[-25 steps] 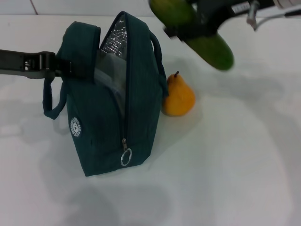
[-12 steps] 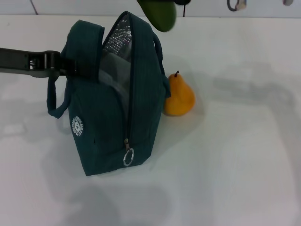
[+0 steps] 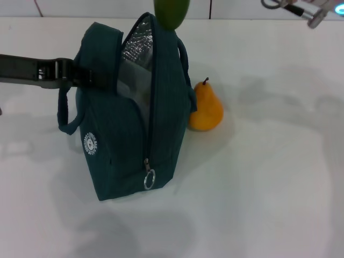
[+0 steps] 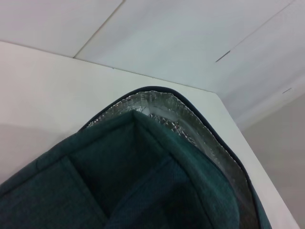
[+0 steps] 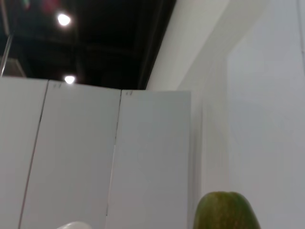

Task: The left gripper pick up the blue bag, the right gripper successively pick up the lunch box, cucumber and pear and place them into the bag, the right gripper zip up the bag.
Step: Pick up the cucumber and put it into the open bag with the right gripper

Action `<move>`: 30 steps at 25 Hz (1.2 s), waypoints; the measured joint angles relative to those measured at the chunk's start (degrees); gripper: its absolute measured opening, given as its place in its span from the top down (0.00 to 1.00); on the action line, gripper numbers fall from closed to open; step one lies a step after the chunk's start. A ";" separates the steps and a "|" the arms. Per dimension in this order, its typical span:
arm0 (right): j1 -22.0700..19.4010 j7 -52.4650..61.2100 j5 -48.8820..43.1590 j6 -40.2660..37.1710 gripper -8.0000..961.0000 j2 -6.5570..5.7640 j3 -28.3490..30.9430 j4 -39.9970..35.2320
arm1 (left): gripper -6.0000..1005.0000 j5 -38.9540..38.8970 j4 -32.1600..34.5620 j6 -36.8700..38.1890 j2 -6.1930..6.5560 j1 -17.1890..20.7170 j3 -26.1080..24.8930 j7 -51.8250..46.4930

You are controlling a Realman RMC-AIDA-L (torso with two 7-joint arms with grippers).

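Cucumber (image 3: pixel 172 13) tip hangs over the blue bag (image 3: pixel 129 134) mouth; the right tool holds it. Left tool (image 3: pixel 67 74) grips its side. Pear (image 3: pixel 206 107) rests beside it on the tabletop (image 3: pixel 269 177).

Slim all-black left arm (image 3: pixel 24 69), grey bracket

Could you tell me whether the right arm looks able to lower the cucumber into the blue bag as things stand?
Probably yes: the cucumber hangs right above the blue bag, whose top gapes open showing foil lining, and the left gripper holds its side.
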 joint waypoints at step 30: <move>2.81 -9.18 17.12 5.29 0.35 0.34 -26.95 15.36 | 0.96 0.00 0.01 -0.27 -0.60 0.22 -0.34 0.83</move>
